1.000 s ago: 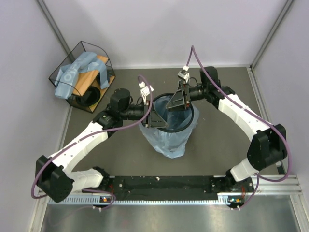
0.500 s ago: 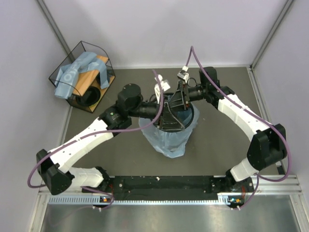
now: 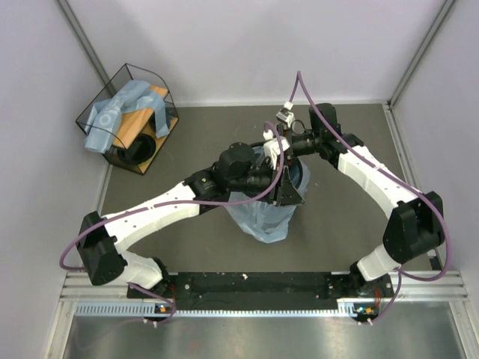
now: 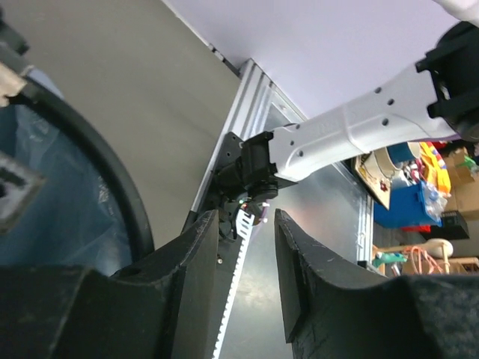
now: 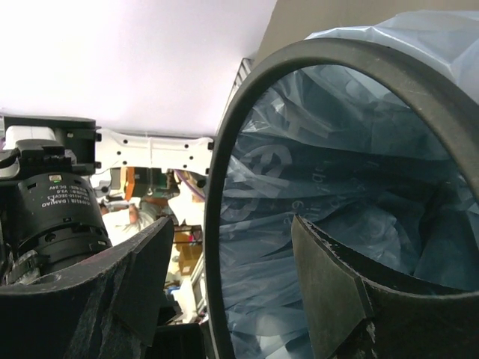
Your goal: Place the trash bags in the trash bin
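The dark trash bin stands mid-table with a light-blue trash bag lining it and draped down its near side. My left gripper reaches across the bin to its near right edge. In the left wrist view this gripper is open with nothing between its fingers, and the black rim hoop lies to its left. My right gripper is open at the far rim, straddling the hoop: one finger outside, the other inside against the bag film.
A black wire basket with a wooden base stands at the back left, holding more rolled light-blue bags. Walls close in the table on three sides. The arms' mounting rail runs along the near edge.
My left arm has swung to the right, carrying its gripper from the bin's left rim across the opening to the near right side. The right arm has stayed in place.
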### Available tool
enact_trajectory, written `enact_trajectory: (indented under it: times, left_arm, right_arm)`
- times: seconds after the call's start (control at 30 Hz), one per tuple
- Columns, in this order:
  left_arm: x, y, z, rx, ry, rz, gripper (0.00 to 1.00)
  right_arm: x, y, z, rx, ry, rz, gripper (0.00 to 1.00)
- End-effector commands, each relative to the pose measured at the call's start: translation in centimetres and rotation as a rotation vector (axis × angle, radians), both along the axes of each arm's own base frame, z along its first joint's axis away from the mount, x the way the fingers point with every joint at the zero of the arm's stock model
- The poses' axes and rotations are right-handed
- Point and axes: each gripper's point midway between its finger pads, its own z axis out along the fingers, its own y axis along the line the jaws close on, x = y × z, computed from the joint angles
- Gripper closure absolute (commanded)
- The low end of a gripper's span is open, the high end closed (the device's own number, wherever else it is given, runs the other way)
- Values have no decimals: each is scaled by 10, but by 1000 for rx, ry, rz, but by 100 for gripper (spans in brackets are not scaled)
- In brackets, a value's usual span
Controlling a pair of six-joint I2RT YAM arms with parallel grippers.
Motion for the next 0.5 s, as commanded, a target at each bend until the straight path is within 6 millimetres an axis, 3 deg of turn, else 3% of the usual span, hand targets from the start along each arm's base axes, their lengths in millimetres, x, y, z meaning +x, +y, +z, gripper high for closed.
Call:
enact_trajectory:
  times: [0.0, 0.07, 0.27, 0.37, 0.47]
  left_arm:
    - [21, 14, -47, 149, 96, 145, 59]
    - [23, 17, -60, 173, 138, 153, 60]
    - [17, 20, -60, 173, 137, 127, 61]
    - [5, 19, -32, 63, 70, 55, 57]
    - [1, 18, 23, -103, -83, 11, 54]
  right_arm:
    - [-7, 4, 8, 22, -24, 24, 34]
    - [-7, 4, 7, 21, -23, 24, 34]
    - [-10, 5, 9, 24, -20, 33, 34]
    - [-13, 6, 13, 32, -36, 43, 34]
    - [-17, 9, 22, 47, -64, 60, 34]
